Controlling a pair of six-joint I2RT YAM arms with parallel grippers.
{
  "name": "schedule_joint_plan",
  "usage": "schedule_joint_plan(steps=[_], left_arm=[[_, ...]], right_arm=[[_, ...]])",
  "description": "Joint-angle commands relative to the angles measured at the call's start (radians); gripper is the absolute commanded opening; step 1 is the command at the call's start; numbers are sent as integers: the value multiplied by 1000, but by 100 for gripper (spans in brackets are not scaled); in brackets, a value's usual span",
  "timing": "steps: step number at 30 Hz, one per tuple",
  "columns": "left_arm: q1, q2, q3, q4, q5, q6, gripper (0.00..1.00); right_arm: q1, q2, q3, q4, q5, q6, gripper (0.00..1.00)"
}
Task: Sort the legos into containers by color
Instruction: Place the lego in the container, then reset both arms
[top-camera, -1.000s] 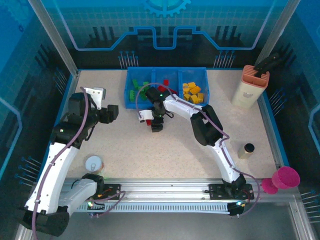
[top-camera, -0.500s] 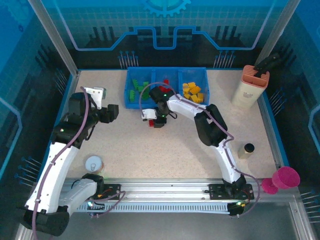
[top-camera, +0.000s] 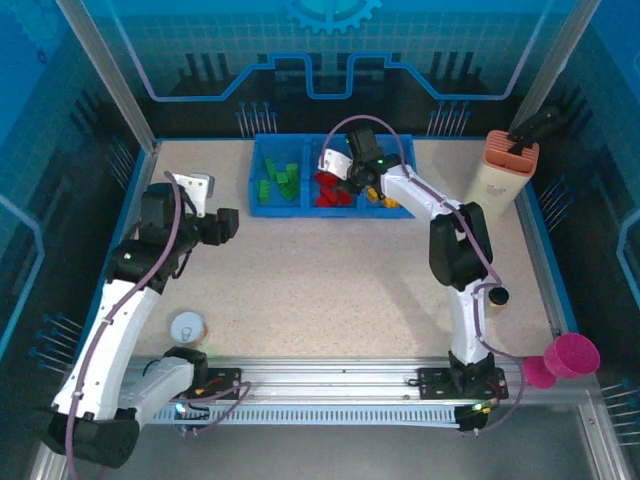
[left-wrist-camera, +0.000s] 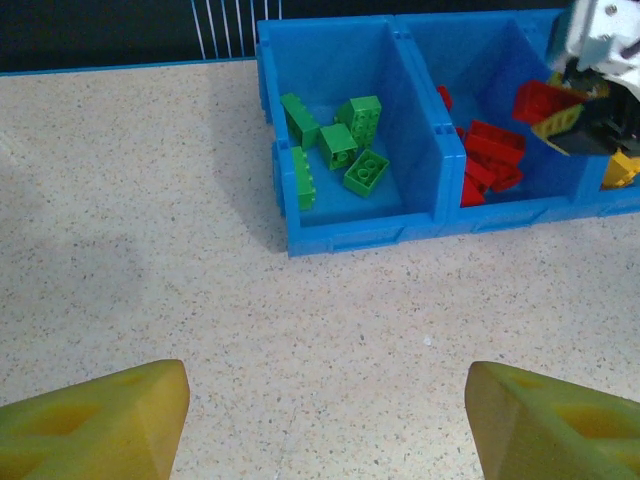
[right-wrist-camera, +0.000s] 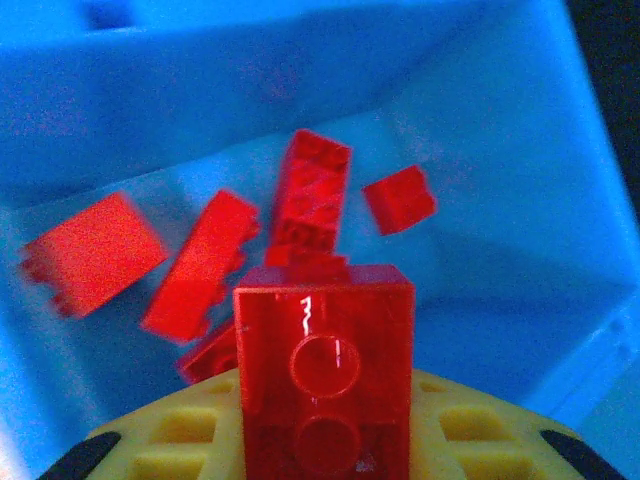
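Observation:
The blue tray (top-camera: 257, 207) of three containers stands at the back of the table. Green legos (top-camera: 279, 181) lie in its left compartment, red legos (top-camera: 328, 192) in the middle one, yellow legos (top-camera: 388, 196) in the right one. My right gripper (top-camera: 345, 181) hangs over the middle compartment, shut on a red lego (right-wrist-camera: 325, 350) that stands between its yellow fingers (right-wrist-camera: 480, 440), above the loose red legos (right-wrist-camera: 200, 262). My left gripper (left-wrist-camera: 325, 420) is open over bare table, short of the tray's front wall (left-wrist-camera: 350, 235), with nothing between its fingers.
A tall beige-and-salmon holder (top-camera: 500, 175) stands at the back right. A small dark cylinder (top-camera: 497, 297) sits right of the right arm. A pink cup (top-camera: 570, 357) is at the table's near right corner, a round white lid-like thing (top-camera: 187, 327) at the near left.
My right gripper shut on a red lego on the table in front of the tray, then carried it back and up over the middle compartment. The left arm has not moved.

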Motion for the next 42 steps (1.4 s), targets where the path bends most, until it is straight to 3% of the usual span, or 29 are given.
schedule_joint_plan(steps=[1, 7, 15, 18, 21, 24, 30, 34, 38, 42], left_arm=[[11, 12, 7, 6, -2, 18, 74], [13, 25, 8, 13, -8, 23, 75], [14, 29, 8, 15, -2, 16, 75], [15, 31, 7, 15, 1, 12, 75], [16, 33, 9, 14, 4, 3, 75], [16, 31, 14, 16, 11, -12, 75], [16, 43, 63, 8, 6, -36, 78], [19, 17, 42, 87, -60, -43, 86], [22, -26, -60, 212, -111, -79, 99], [27, -41, -127, 235, -125, -101, 99]], right_arm=[[1, 82, 84, 137, 106, 34, 28], [-11, 254, 292, 170, 224, -37, 30], [-24, 387, 499, 96, 215, -72, 35], [-24, 390, 508, 105, 210, -73, 42], [-22, 364, 490, 88, 171, -67, 57], [-14, 284, 399, 121, 111, -70, 70], [5, 78, 208, 188, 90, -56, 76], [24, -153, 3, 233, 105, 15, 100], [20, -432, -270, 269, 160, 169, 100], [0, -678, -570, 260, 212, 365, 100]])
